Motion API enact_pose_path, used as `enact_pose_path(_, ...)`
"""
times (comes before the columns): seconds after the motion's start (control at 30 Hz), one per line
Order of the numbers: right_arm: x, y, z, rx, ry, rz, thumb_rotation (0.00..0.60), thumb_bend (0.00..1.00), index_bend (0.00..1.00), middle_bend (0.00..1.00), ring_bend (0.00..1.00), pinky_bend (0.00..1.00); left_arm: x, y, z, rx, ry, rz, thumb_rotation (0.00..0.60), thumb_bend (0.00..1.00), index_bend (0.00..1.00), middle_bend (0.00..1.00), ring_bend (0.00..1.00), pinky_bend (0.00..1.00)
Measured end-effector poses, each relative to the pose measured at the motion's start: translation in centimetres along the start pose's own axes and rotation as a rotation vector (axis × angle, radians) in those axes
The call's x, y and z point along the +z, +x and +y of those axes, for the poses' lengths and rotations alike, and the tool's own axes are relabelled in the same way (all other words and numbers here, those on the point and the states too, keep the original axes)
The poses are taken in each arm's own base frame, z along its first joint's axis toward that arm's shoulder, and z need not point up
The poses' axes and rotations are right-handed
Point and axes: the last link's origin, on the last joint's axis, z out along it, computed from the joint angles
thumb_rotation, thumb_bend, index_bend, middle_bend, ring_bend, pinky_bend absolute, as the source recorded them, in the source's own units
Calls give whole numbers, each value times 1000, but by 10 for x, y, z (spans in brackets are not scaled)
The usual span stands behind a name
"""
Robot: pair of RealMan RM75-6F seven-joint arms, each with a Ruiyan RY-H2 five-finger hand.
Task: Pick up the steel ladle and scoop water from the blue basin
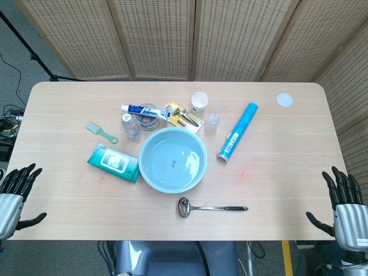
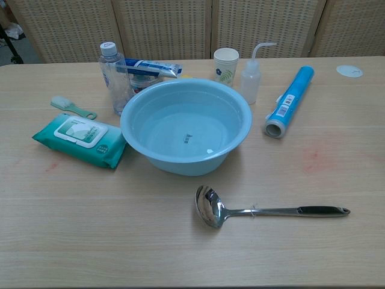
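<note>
The light wooden table (image 1: 276,190) stands before woven folding screens (image 1: 172,34); the left hand (image 1: 14,187) and right hand (image 1: 345,201) are released, fingers apart.

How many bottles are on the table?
2: a clear water bottle left of the blue basin, and a squeeze bottle beside the paper cup behind it.

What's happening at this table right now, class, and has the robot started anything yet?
Nothing is being handled yet. The left hand and right hand sit open at the table's near corners, holding nothing. The steel ladle lies flat on the table, bowl to the left, handle pointing right, just in front of the blue basin, which holds water. Behind the basin stand a paper cup and squeeze bottle; a wipes pack lies left.
</note>
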Motion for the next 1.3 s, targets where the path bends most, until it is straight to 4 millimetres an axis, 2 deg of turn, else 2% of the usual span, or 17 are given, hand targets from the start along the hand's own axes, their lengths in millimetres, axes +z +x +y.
enact_pose_path(0.37, 2, -5, -1, 23, 10, -18, 600, 0, 0, 1, 0, 0, 4, 0, -2, 3, 9, 3, 600, 0, 0, 0, 0, 0)
enact_pose_path(0.4, 3, -5, -2, 27, 18, -18, 600, 0, 0, 31, 3, 0, 4, 0, -2, 2, 10, 5, 600, 0, 0, 0, 0, 0)
enact_pose_path(0.43, 3, -6, -3, 30, 30, -18, 600, 0, 0, 114, 58, 26, 4, 1, -2, 0, 11, 7, 600, 0, 0, 0, 0, 0)
enact_pose_path(0.47, 5, -8, -4, 32, 47, -18, 600, 0, 0, 192, 121, 75, 4, 2, -3, 0, 14, 11, 600, 0, 0, 0, 0, 0)
enact_pose_path(0.5, 7, -9, -5, 31, 62, -17, 600, 0, 0, 333, 248, 202, 4, 2, -3, 0, 17, 14, 600, 0, 0, 0, 0, 0)
enact_pose_path(0.53, 10, -11, -5, 25, 78, -14, 600, 0, 0, 469, 401, 392, 5, 2, -4, 0, 20, 16, 600, 0, 0, 0, 0, 0)
enact_pose_path(0.63, 23, -18, -8, -19, 140, 4, 600, 0, 0, 748, 700, 840, 7, 3, -6, -7, 28, 18, 600, 0, 0, 0, 0, 0)
enact_pose_path(0.7, 35, -26, -13, -43, 185, 3, 600, 0, 0, 870, 830, 968, 8, 4, -7, -10, 30, 18, 600, 0, 0, 0, 0, 0)
enact_pose_path(0.73, 39, -30, -16, -44, 200, -3, 600, 0, 1, 919, 881, 998, 8, 4, -7, -10, 30, 17, 600, 0, 0, 0, 0, 0)
enact_pose_path(0.8, 47, -39, -22, -39, 221, -28, 600, 0, 10, 954, 917, 1000, 9, 4, -8, -8, 32, 14, 600, 0, 0, 0, 0, 0)
enact_pose_path(0.93, 49, -51, -32, -53, 223, -71, 600, 0, 67, 972, 935, 1000, 11, 2, -9, -8, 40, 5, 600, 0, 0, 0, 0, 0)
enact_pose_path(1.3, 36, -102, -86, -123, 229, -356, 600, 0, 197, 994, 953, 1000, 8, 8, -12, -35, 33, 10, 600, 0, 0, 0, 0, 0)
